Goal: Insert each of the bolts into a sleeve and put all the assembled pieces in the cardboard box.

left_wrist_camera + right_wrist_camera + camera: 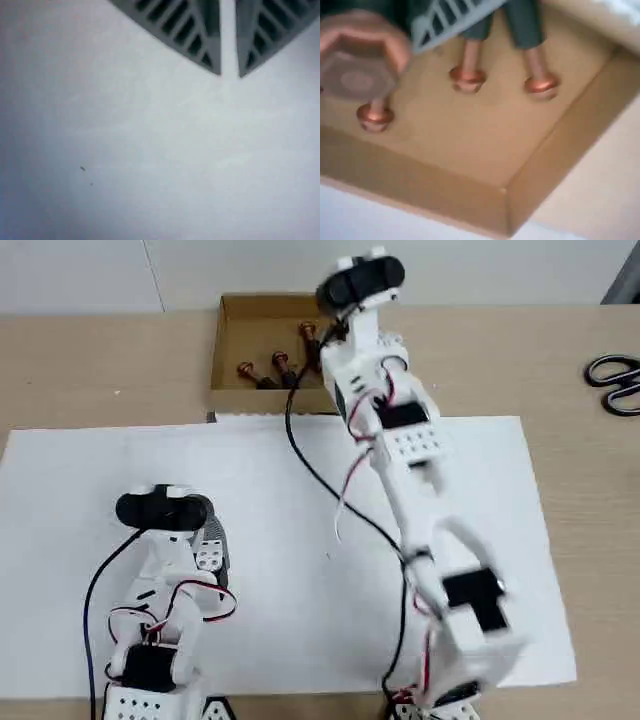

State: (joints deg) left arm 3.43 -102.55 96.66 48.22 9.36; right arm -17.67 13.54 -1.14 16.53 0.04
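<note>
We look down on a wooden table (90, 360) with a white sheet of paper (300, 590) spread across the middle. At upper centre, just beyond the paper, sits the cardboard box (222, 340). The right arm stretches from the lower right up to it, and the right gripper (322, 338) hangs over the right part of the box.

In the right wrist view, three bolts (467, 79) with copper heads lie on the box floor across the upper half of the frame. The two on the right are slid into dark sleeves (522, 25). A fourth bolt (355, 80), blurred and close to the camera, sits at upper left. We cannot tell whether the right gripper is apart or clamped on it.

The left arm is folded at lower left, with the left gripper (212, 545) pointing down at the paper. In the left wrist view, at the top of the frame, its fingers (200, 45) are drawn together with only a thin slit between them.

Scissors (615, 385) lie at the right edge of the table.
</note>
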